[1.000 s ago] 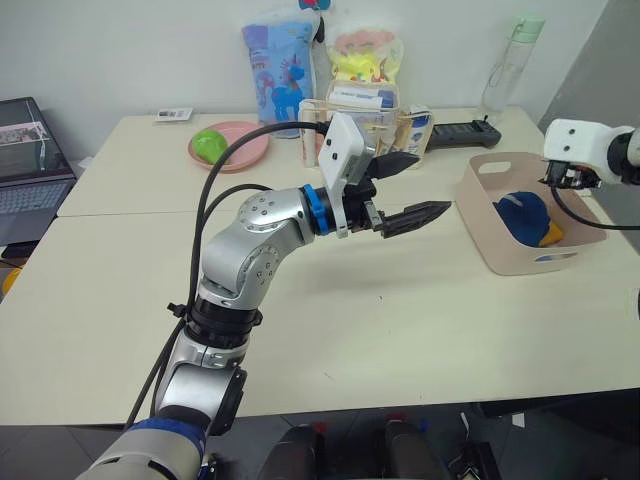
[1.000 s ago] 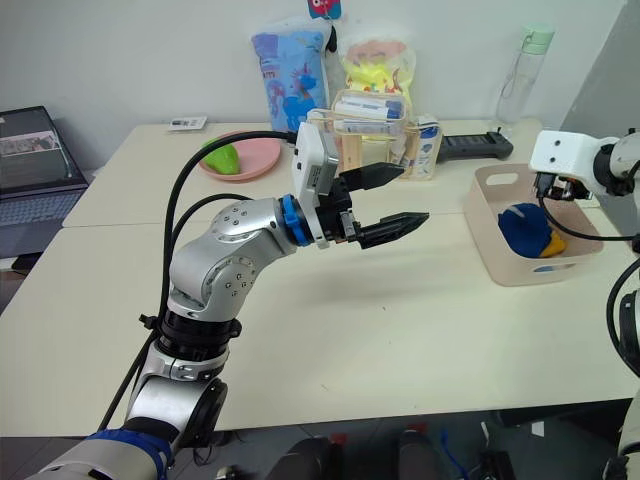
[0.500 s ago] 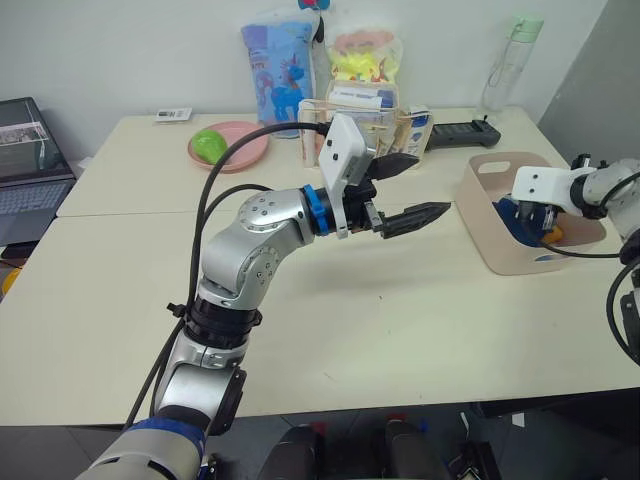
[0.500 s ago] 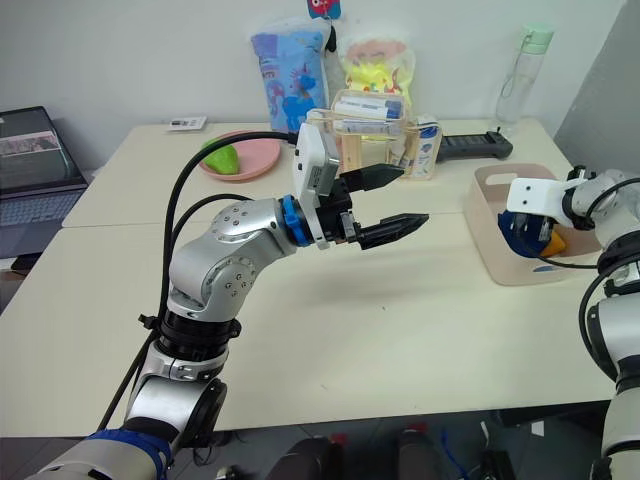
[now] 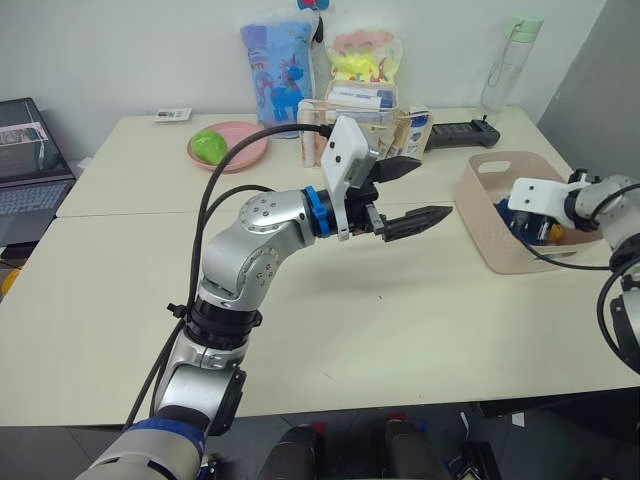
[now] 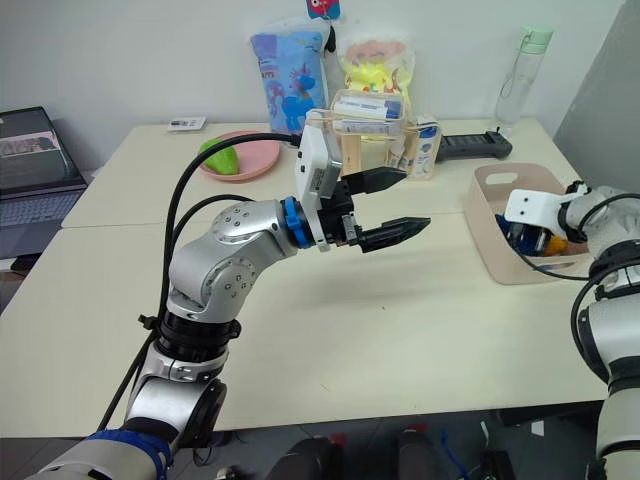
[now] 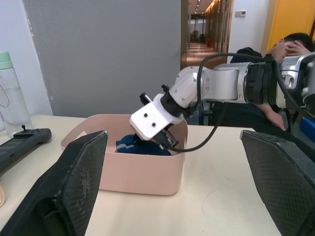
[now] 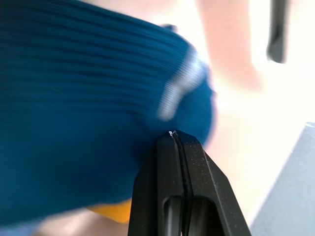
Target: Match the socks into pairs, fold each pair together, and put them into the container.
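Note:
The pale pink container stands at the table's right side. Inside it lies a navy blue sock, with a bit of mustard yellow sock under it. My right gripper reaches down into the container, shut, its tips pressed against the navy knit. My left gripper hangs open and empty above the middle of the table, pointing toward the container from a short way to its left.
At the back of the table stand a pink plate with a green object, a clear organiser box, two printed bags, a black remote and a water bottle. A laptop sits far left. A person sits beyond the container.
My right gripper has come down from above the container's far edge into the container, onto the navy sock. The left gripper has hardly moved.

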